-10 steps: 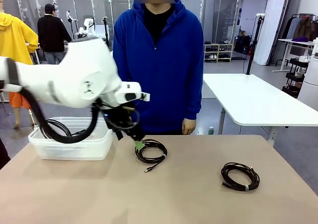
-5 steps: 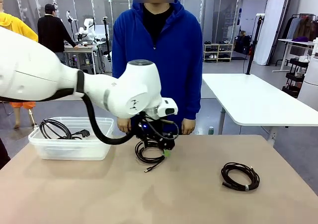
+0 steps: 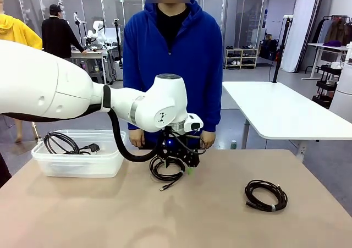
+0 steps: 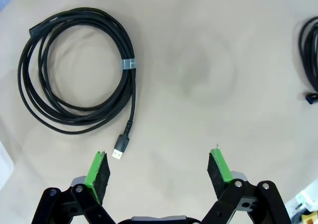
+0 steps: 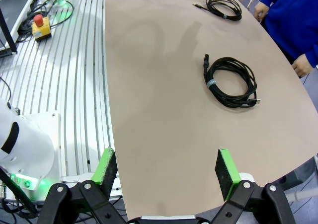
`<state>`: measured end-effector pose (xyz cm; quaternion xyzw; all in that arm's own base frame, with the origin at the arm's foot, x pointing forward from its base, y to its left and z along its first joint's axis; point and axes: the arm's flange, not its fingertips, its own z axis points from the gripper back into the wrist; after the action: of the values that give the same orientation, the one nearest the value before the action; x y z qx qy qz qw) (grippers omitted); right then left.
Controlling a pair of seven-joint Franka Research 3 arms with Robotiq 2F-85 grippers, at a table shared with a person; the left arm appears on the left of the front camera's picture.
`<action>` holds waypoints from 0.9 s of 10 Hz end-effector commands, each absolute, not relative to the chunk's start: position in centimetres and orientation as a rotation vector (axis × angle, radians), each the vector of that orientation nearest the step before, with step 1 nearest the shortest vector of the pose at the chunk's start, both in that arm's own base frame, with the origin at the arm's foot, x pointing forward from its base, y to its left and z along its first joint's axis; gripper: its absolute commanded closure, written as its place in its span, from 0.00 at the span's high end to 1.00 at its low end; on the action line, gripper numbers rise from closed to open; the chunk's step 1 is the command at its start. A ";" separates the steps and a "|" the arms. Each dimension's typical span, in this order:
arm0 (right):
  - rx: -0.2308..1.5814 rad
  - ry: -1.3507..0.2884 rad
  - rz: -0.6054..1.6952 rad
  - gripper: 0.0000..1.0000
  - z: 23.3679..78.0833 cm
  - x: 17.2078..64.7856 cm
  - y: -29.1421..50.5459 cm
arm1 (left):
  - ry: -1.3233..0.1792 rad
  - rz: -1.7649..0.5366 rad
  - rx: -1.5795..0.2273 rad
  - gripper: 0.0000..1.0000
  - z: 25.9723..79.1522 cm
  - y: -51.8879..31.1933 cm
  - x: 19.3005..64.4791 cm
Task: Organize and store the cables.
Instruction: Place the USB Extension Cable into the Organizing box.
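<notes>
- I am hovering my left gripper (image 4: 158,158), fingers wide apart and empty, just beside the coiled cable (image 4: 74,70) on the table (image 4: 223,60).
- My right gripper (image 5: 166,169) is idling, fingers apart too.
- I am judging this the pickup step: next needs centring over the coil, descending, closing.

I read the table (image 3: 165,220) as a smooth, matt tan laminate with only a faint sheen. In the left wrist view, the cable (image 4: 74,70) at ten o'clock has a matt black rubbery jacket, a shiny tape band (image 4: 128,63) and a bright metal plug tip (image 4: 118,154). The left gripper (image 4: 159,167) carries matt green, rubbery-looking pads (image 4: 101,168). At nine o'clock in the front view, the bin (image 3: 77,165) is cloudy translucent plastic. The left arm (image 3: 49,88) has a glossy white shell. The person's hoodie (image 3: 176,66) is soft blue cloth.
</notes>
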<state>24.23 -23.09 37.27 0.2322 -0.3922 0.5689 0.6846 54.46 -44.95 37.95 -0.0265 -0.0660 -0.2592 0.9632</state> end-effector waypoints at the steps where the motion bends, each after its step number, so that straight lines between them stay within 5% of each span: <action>1: 0.523 -0.878 1.245 1.00 37.4 24.3 -22.7 | -0.127 -0.499 -0.035 1.00 38.0 -45.9 55.7; 9: 0.523 -0.878 1.245 1.00 37.4 24.3 -22.7 | -0.146 -0.469 -0.068 1.00 33.5 -46.4 60.3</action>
<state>24.23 -23.09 37.27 0.2322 -0.3922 0.5689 0.6846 59.35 -45.72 33.72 -0.0254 -0.0666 -0.2334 0.9698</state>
